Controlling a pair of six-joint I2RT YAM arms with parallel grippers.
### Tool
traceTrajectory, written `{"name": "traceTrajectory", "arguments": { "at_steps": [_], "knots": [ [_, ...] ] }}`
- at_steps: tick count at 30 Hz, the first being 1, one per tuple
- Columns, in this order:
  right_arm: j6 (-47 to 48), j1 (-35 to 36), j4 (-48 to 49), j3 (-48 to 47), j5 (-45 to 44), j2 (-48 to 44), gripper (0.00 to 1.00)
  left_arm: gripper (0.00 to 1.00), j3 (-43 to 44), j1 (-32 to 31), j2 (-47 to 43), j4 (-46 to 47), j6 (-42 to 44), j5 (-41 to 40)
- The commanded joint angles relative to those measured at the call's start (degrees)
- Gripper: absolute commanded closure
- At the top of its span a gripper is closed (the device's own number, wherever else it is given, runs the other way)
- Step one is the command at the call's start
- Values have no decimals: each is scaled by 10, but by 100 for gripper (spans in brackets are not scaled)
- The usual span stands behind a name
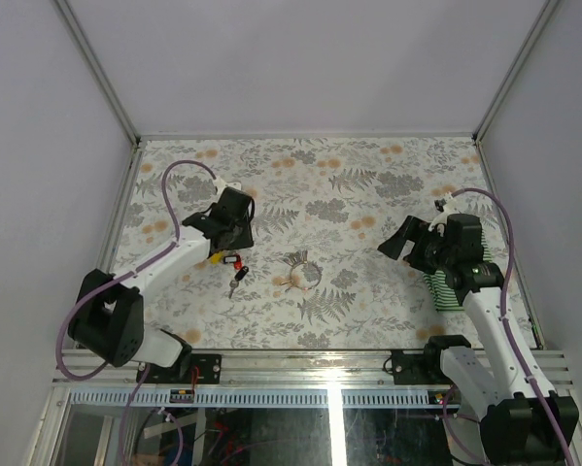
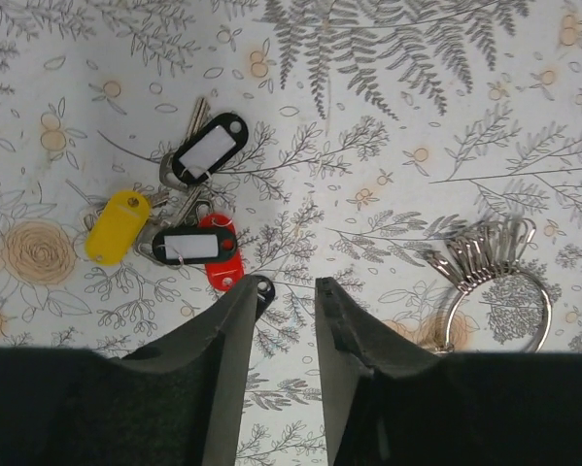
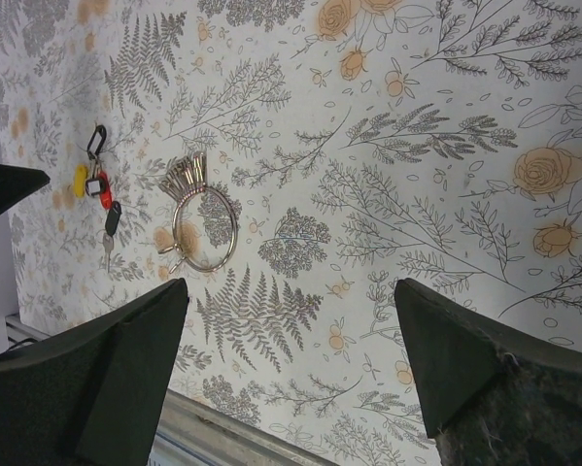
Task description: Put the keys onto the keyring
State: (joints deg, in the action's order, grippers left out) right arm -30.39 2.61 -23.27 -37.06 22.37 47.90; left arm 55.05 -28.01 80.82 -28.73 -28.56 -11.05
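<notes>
The keys (image 2: 188, 218) lie in a bunch on the floral table, with a yellow tag (image 2: 116, 226), a red tag (image 2: 222, 264) and three black tags (image 2: 208, 148). My left gripper (image 2: 289, 287) hovers just near of the bunch, its jaws a narrow gap apart with only table between them. The silver keyring (image 2: 495, 291) with its small loops lies flat to the right. In the top view the keys (image 1: 232, 264) sit under my left gripper (image 1: 228, 245), and the keyring (image 1: 295, 272) is mid-table. My right gripper (image 1: 404, 243) is wide open and empty, well right of the keyring (image 3: 205, 228).
A small black key tag (image 3: 96, 141) lies at the far end of the key bunch. A green striped object (image 1: 451, 288) lies under the right arm. White walls enclose the table, and a metal rail (image 1: 310, 364) runs along its near edge.
</notes>
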Motion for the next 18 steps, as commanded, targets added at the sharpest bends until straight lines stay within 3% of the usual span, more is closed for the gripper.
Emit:
{"name": "traceTrajectory", "arguments": {
  "at_steps": [1, 13, 18],
  "knots": [
    [24, -2, 13, -5, 24, 8, 5, 65, -10, 3, 15, -1, -16, -30],
    [32, 3, 2, 4, 36, 37, 13, 57, -15, -22, 45, 17, -1, -12],
    [37, 37, 5, 3, 33, 59, 14, 55, -10, -103, 56, 29, 16, -20]
  ]
}}
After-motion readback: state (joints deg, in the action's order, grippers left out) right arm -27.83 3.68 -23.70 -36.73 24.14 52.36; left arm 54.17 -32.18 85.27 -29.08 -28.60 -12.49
